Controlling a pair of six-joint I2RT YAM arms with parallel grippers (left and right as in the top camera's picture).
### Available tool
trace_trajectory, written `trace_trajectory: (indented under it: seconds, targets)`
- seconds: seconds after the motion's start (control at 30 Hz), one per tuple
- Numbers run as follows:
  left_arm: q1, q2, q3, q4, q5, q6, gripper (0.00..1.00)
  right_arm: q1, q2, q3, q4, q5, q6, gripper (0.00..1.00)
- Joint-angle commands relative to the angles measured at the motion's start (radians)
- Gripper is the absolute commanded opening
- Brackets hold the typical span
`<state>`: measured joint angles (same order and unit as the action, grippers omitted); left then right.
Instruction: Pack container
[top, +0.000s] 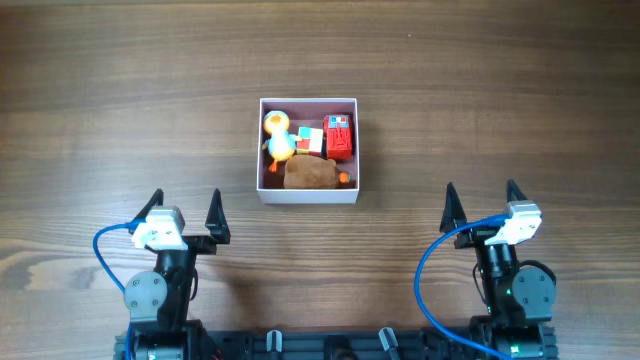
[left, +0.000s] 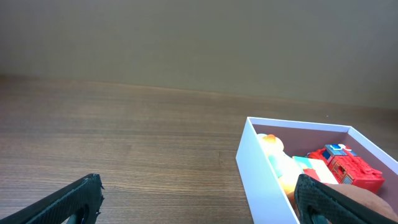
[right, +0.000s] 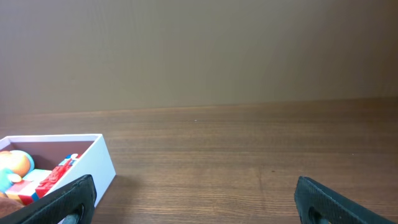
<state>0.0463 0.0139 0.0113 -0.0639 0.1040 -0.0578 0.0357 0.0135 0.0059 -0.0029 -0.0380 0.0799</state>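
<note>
The container (top: 308, 196) lay ahead, between the two arms, somewhat nearer to the left gripper (top: 185, 205) than to the right gripper (top: 481, 195). Both grippers were spread and empty.

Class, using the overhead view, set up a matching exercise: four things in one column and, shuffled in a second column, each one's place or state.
Things:
1. duck
2. red toy
3. brown plush
4. left gripper

Place or state:
A. along the near wall of the container
B. open, outside the container
C. container's left side
D. container's far right corner

Pairs: 1-C, 2-D, 3-A, 4-B
</note>
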Motion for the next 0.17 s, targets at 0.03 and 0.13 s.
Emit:
trace_trajectory:
  seconds: [0.03, 0.13]
  targets:
    - [0.006, -0.007, -0.006, -0.001, 0.023, -0.010, 1.00, -0.005, -0.010, -0.001, 0.004, -0.016, -0.013, 1.00]
    - [0.006, -0.007, -0.006, -0.001, 0.023, -0.010, 1.00, -0.005, -0.010, -0.001, 0.005, -0.016, -0.013, 1.00]
